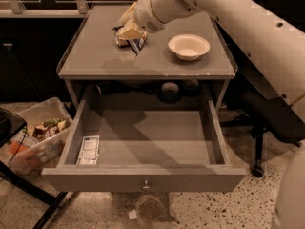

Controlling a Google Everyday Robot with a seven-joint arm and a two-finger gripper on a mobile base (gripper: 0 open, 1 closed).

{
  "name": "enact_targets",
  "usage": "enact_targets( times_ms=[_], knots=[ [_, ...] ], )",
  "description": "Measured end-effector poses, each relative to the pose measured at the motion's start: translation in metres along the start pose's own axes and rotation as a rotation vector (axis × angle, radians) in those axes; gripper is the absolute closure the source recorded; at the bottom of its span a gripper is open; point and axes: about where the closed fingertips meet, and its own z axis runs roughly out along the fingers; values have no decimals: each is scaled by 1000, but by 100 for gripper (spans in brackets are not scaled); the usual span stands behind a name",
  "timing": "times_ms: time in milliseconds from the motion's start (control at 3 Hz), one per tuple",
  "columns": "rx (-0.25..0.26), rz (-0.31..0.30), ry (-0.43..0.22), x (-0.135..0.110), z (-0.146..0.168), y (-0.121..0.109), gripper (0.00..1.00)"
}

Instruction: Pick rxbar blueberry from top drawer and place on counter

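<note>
My gripper (131, 30) is over the back middle of the counter (100, 58), well above its surface. It is shut on the rxbar blueberry (138, 44), a dark navy wrapper with pale print that sticks out below the fingers, clear of the counter top. The top drawer (143, 178) is pulled fully open below the counter, with its small metal knob (146, 186) at the front centre. My white arm reaches in from the upper right.
A golden foil bag (121, 41) lies on the counter just behind the gripper, mostly hidden. A white bowl (188, 46) sits at the counter's right. White flat packets (89, 150) lie in the drawer's front left corner. A plastic bin (33, 140) stands on the floor at left, a chair base (257, 166) at right.
</note>
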Motion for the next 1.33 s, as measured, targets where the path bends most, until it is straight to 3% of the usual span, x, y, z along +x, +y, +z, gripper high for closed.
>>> enact_targets(
  times_ms=[667,1000,1333],
  knots=[
    [-57,-8,211,38,50,-4,100],
    [-107,-17,306,60,69,2,81],
    [-141,-7,355,77,78,6,58]
  ],
)
